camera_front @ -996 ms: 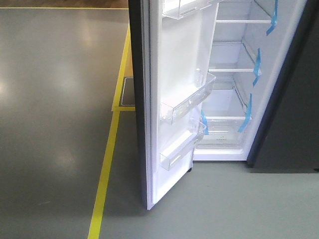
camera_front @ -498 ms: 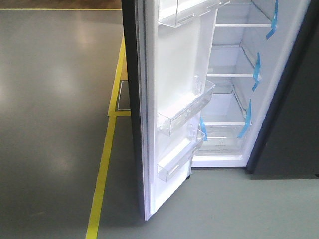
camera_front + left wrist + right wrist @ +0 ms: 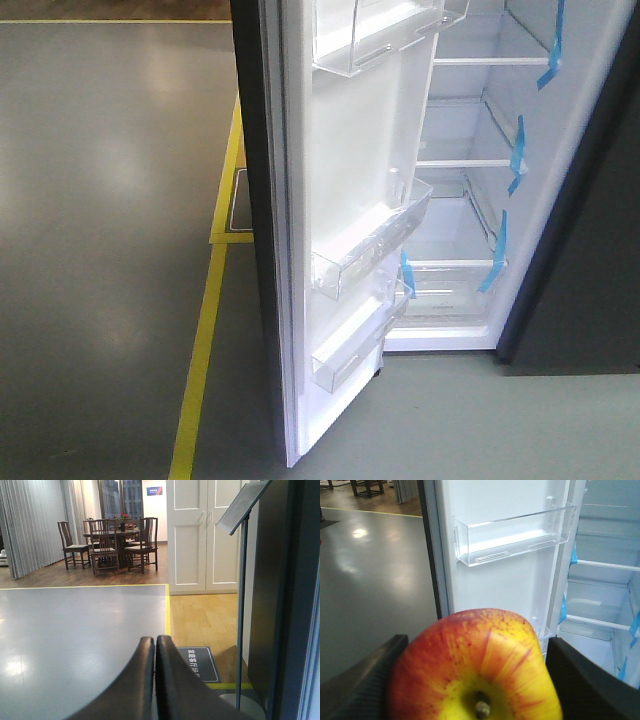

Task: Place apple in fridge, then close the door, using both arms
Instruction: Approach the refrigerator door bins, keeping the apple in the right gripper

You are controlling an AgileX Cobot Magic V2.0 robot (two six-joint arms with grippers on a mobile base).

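The red apple (image 3: 475,670) with its yellow stem patch fills the bottom of the right wrist view, clamped between the black fingers (image 3: 365,680) of my right gripper (image 3: 475,680). Ahead of it the fridge (image 3: 470,200) stands wide open, white inside, with blue-taped glass shelves (image 3: 600,565). Its door (image 3: 350,200) swings out toward me, clear bins (image 3: 365,250) on its white inner face; the same door (image 3: 505,555) sits right behind the apple. My left gripper (image 3: 154,642) is shut and empty, hovering over the grey floor left of the door's dark outer side (image 3: 285,600).
A yellow floor line (image 3: 200,350) runs past the door's left edge. A sign stand on a thin pole (image 3: 241,605) with a round base stands near the door's outer side. A dark floor sticker (image 3: 197,662) lies ahead of the left gripper. Dining table and chairs (image 3: 110,545) stand far back.
The front view has shifted: the fridge door now sits lower and further left in frame and looks slightly larger, as the base moves in. No arm appears in that view.
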